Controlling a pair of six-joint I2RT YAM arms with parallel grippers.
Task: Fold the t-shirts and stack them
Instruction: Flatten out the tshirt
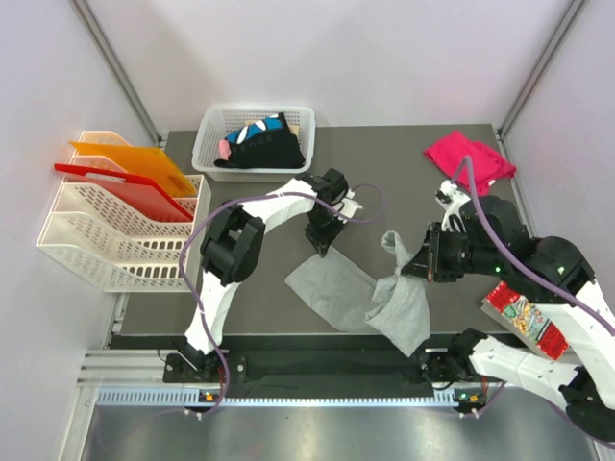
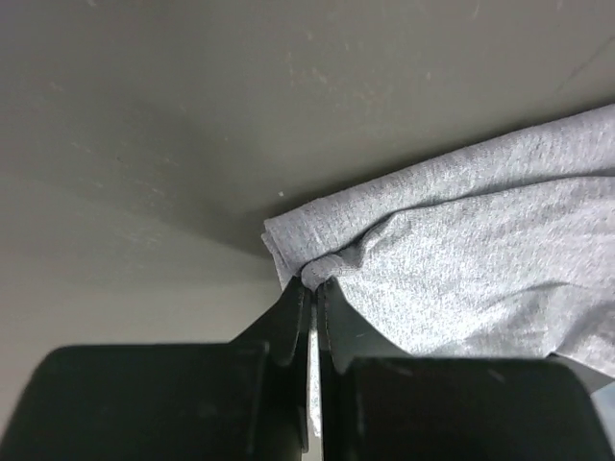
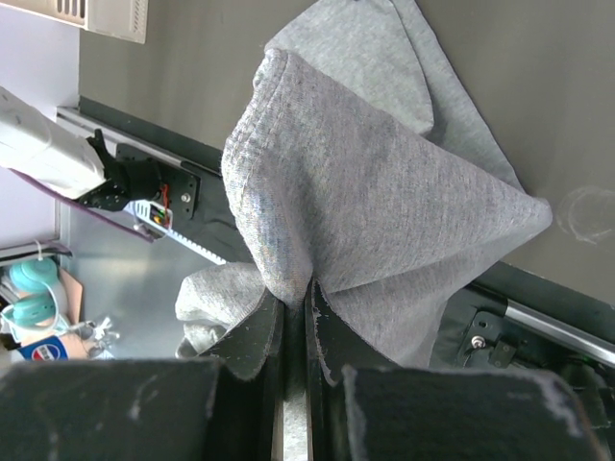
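I am pinching the large plain light grey t-shirt [image 1: 346,288] with both of my ends. My left gripper [image 2: 312,286] is pressed together on a small bunched nub at one corner of the cloth, low against the dark matte table [image 1: 384,182]. My right gripper [image 3: 292,300] is clamped on a fold that I am holding up off the surface, so the fabric is hanging from my tips in a soft tent and trailing toward the near edge. The shirt is lying crumpled between my two arms near the front middle of the table, partly flat and partly lifted.

It is handling as a thin, limp, light knit, sagging wherever I am not supporting it and likely to slide out of a shallow pinch. I would judge the hem, seams and shoulder corners the best places to hold, since they are thicker and give straight edges for folding. From my left wrist view I cannot tell whether I am gripping one layer or two.

The small bright magenta-pink t-shirt [image 1: 471,158] is lying bunched at the far right corner. The black t-shirts with blue-white patches [image 1: 269,152] are sitting in the white plastic basket [image 1: 204,144] at the far edge, not yet folded.
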